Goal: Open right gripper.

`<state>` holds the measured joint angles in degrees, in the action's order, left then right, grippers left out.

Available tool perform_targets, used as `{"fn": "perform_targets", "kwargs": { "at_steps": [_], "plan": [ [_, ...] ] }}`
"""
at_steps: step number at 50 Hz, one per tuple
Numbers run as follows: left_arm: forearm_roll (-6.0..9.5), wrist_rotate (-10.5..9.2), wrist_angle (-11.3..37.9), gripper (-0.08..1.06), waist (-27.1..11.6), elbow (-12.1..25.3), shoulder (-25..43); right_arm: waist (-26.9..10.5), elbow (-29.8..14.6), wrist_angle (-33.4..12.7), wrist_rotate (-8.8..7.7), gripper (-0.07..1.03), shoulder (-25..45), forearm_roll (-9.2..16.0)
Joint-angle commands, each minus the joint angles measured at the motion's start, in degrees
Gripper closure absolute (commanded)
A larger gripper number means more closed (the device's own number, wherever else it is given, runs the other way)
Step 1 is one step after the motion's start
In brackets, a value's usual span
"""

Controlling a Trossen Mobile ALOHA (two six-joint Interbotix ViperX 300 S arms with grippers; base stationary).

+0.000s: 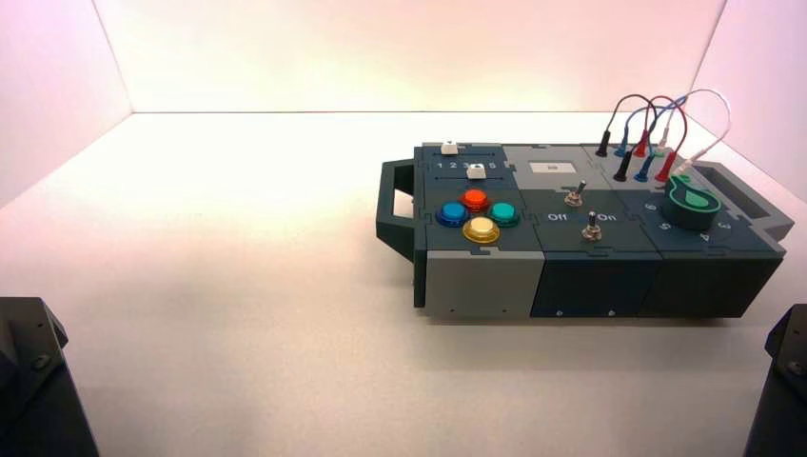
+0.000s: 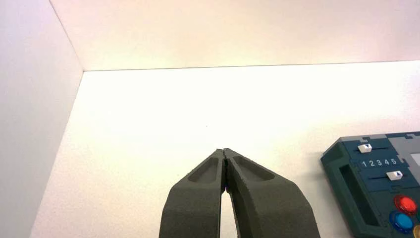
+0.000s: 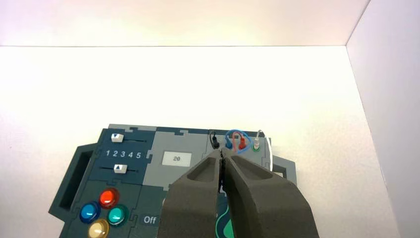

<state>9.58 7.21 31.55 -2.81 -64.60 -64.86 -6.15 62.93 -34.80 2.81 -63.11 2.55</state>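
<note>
My right gripper (image 3: 222, 154) is shut and empty, its fingertips pressed together; it hangs above the box (image 1: 481, 286) with the wire plugs (image 3: 241, 143) beyond its tips. In the high view the right arm's dark base (image 1: 785, 381) shows at the lower right corner. My left gripper (image 2: 225, 151) is shut and empty, parked over bare table to the left of the box (image 2: 346, 168); its arm's base (image 1: 33, 381) shows at the lower left corner.
The box top carries two white sliders (image 1: 450, 149), four round buttons (image 1: 475, 200) in red, blue, green and yellow, two toggle switches (image 1: 575, 197), a small display (image 3: 176, 158) reading 20, a green knob (image 1: 692, 203) and plugged wires (image 1: 657, 133). White walls enclose the table.
</note>
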Motion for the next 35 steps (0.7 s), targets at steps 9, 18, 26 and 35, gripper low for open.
{"fn": "perform_targets", "kwargs": {
  "at_steps": [9, 18, 26, 35],
  "plan": [
    [0.18, 0.00, -0.3, 1.00, -0.1, 0.7, 0.8, -0.2, -2.0, 0.9, 0.26, 0.45, 0.8, 0.4],
    [0.18, 0.00, -0.3, 1.00, -0.1, 0.7, 0.7, -0.2, -2.3, 0.9, 0.26, -0.05, 2.2, 0.8],
    [0.18, 0.00, -0.3, 1.00, -0.1, 0.7, 0.8, -1.9, -2.5, 0.9, -0.09, -0.03, 2.9, 1.1],
    [0.09, 0.00, -0.3, 1.00, -0.1, 0.7, 0.8, -2.5, -2.5, 0.9, 0.18, -0.03, 3.3, 1.1]
  ]
}}
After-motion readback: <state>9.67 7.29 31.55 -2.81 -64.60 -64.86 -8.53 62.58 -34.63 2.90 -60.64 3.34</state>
